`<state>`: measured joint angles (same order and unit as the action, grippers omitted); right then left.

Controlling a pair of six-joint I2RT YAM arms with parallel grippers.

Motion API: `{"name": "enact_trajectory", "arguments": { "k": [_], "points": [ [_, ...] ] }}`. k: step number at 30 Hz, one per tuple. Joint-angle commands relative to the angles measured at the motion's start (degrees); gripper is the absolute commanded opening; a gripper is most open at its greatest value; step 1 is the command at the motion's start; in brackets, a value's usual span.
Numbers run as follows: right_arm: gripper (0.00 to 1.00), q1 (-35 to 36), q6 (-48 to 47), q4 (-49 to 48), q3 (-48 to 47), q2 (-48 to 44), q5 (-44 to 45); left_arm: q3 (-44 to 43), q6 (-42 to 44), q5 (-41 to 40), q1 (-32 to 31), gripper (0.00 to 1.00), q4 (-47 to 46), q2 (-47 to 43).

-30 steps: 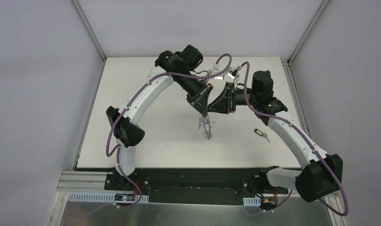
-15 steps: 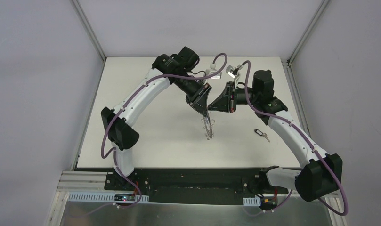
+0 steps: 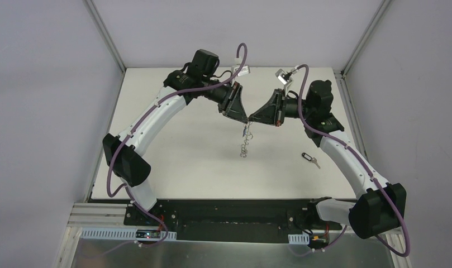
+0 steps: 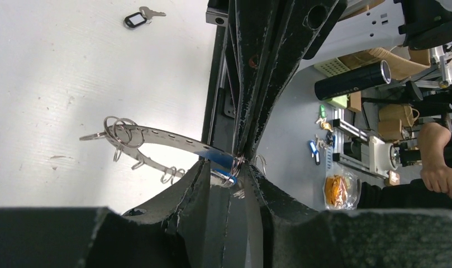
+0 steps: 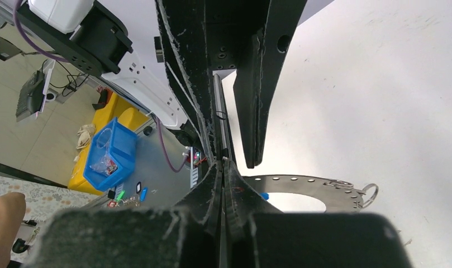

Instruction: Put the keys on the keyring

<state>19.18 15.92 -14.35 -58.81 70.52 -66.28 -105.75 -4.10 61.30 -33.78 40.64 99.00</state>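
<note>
1. Right gripper (image 5: 222, 167): jaws pressed together, pinching the rim of the keyring (image 5: 301, 186). It is raised above the table (image 3: 173, 156), and the exact contact spot is hidden by the fingers.
2. Left gripper (image 4: 228, 168): tip to tip with the right gripper. Its 2 fingers stand narrowly apart with the right fingertips between them. Cannot tell whether its pads touch anything.
3. Keyring: flat grey metal with a row of small holes. It is off the table, hanging down from the 2 gripper tips. Wire loops (image 4: 120, 127) sit along its outer edge.
4. Blue-headed key (image 4: 218, 158): head against the clamped end of the ring, just beside a left finger. Blade not visible.
5. Black-headed key (image 3: 309, 159): flat on the table, well apart from the ring, near the right arm.
</note>
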Motion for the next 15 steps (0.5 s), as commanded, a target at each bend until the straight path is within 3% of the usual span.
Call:
{"name": "enact_trajectory", "arguments": {
  "k": [1,11,15],
  "points": [
    [0.00,-0.6,2.9,-5.6,-0.1,-0.8,-0.9,1.1,-3.7,3.6,-0.4,0.28,-5.0,-1.4],
    [0.00,-1.3,3.1,-6.0,0.7,-0.9,0.0,5.4,-5.9,5.1,-0.5,0.22,-8.8,-2.8],
    [0.00,-1.4,2.6,-6.1,1.4,-1.1,0.1,4.9,-6.8,5.7,-0.5,0.00,-9.0,-2.4]
  ]
}}
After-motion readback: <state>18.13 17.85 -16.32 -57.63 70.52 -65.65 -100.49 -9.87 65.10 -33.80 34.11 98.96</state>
